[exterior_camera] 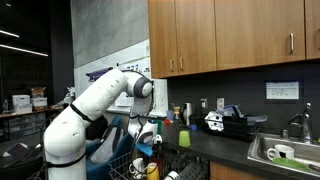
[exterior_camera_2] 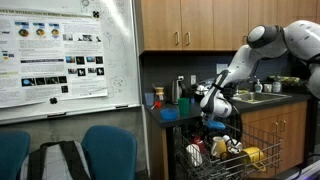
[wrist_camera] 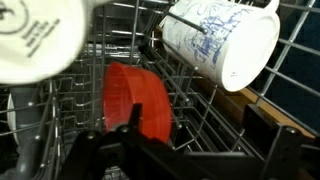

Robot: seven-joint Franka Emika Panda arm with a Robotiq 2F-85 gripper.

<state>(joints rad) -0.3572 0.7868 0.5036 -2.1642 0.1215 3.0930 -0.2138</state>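
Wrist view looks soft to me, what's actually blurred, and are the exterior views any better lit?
Wrist view: the white round dish at top left is overexposed and out of focus, the white mug with blue pattern and red plastic cup are fairly sharp, the bottom edge is in dark shadow. In both exterior views the wire dish rack is dim.

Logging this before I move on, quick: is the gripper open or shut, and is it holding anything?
Gripper: open, holding nothing; it hangs above the red plastic cup in the metal wire dish rack.
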